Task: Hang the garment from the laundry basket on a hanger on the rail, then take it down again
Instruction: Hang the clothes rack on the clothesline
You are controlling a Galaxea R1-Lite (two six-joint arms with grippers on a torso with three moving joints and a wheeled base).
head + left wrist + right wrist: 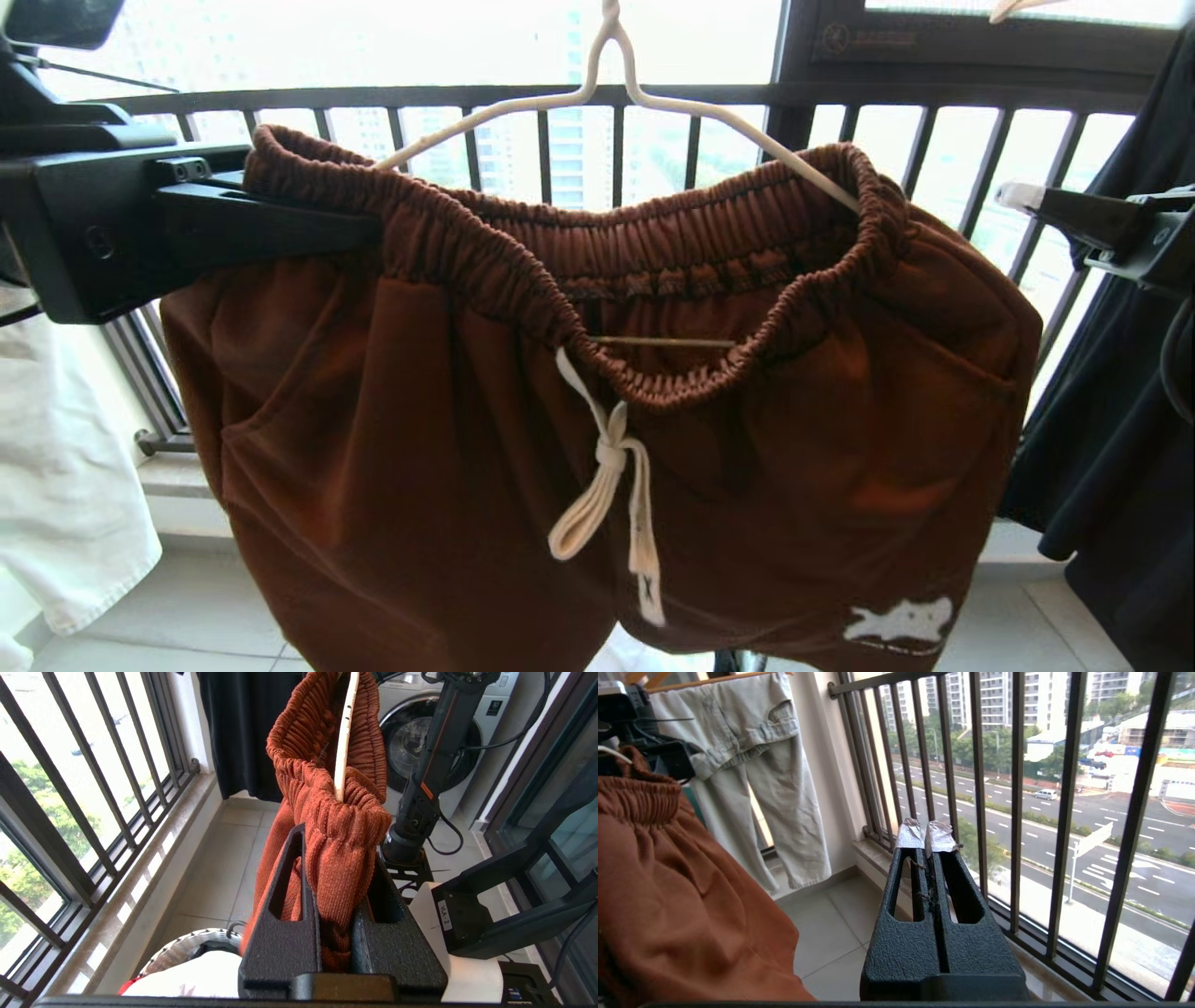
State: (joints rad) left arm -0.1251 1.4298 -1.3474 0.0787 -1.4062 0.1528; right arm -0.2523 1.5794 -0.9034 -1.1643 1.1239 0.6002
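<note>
Rust-brown shorts point(597, 448): waistband stretched over wire hanger point(616, 89); left gripper point(334, 877) pinches one waistband end; right gripper point(928, 837) closed empty, apart.

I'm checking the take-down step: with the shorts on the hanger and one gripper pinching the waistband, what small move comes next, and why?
Probably the left gripper should ease its pinched end of the waistband off the hanger. Its fingers are shut on the shorts there, both hanger arms run inside the waistband, and the right gripper is shut on nothing, clear of the cloth.

Left tool point(338, 896) reaches level, fingers clamped on fabric; right tool point(927, 835) hangs apart, fingers pressed together, empty.
</note>
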